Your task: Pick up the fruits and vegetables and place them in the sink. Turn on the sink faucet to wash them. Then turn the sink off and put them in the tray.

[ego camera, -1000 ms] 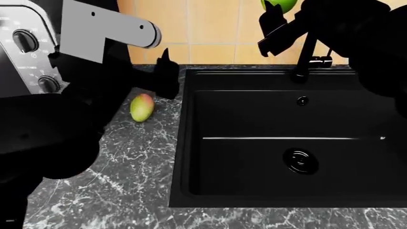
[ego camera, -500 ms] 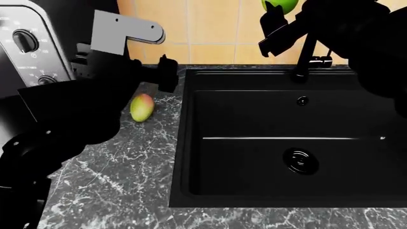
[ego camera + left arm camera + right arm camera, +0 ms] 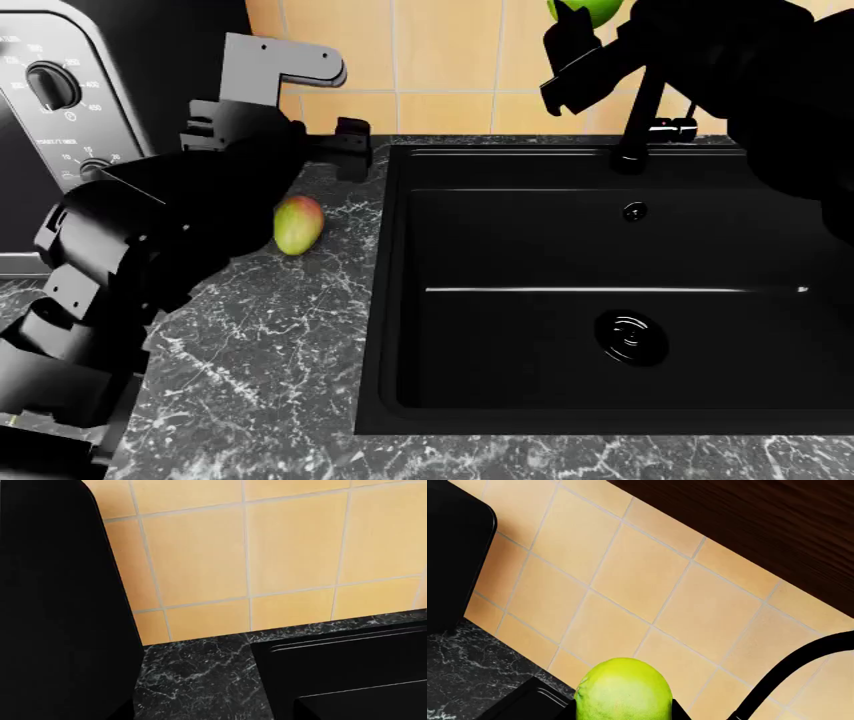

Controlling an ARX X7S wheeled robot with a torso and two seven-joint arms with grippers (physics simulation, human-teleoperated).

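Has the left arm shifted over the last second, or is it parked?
Yes. In the head view the left gripper has moved down toward the counter, while the apple-like fruit stays put.

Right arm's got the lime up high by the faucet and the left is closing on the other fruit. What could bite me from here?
1. The lime hangs in the right gripper high above the sink; released there, it may bounce out.
2. That arm crowds the faucet and could knock it.
3. The apple-like fruit lies loose on the counter; the left gripper, whose wrist view misses the fruit, could nudge it rolling.
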